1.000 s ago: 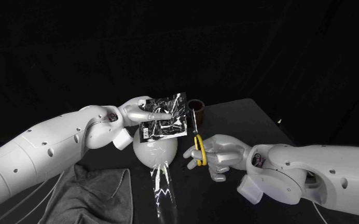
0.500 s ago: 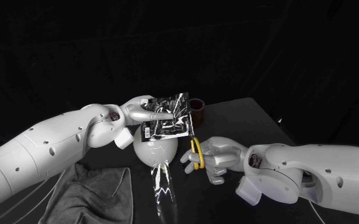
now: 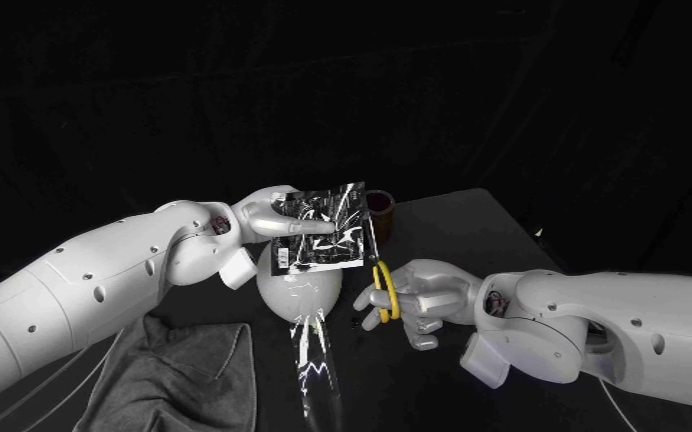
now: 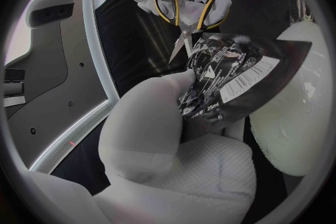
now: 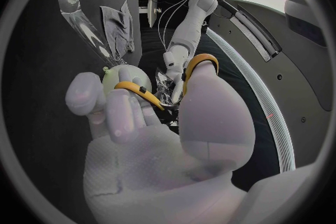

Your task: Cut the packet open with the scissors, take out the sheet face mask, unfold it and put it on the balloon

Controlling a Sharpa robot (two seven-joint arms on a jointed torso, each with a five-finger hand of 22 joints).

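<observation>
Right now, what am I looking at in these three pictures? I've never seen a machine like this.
It is a robot with two white arms at a black table. One picture looks down from its head; the two round ones come from cameras at its wrists. Its left robot hand holds up a shiny packet. Its right robot hand holds yellow-handled scissors, blades pointing at the packet's edge. Under the packet stands a pale balloon. A grey cloth lies on the table by the left arm.
</observation>
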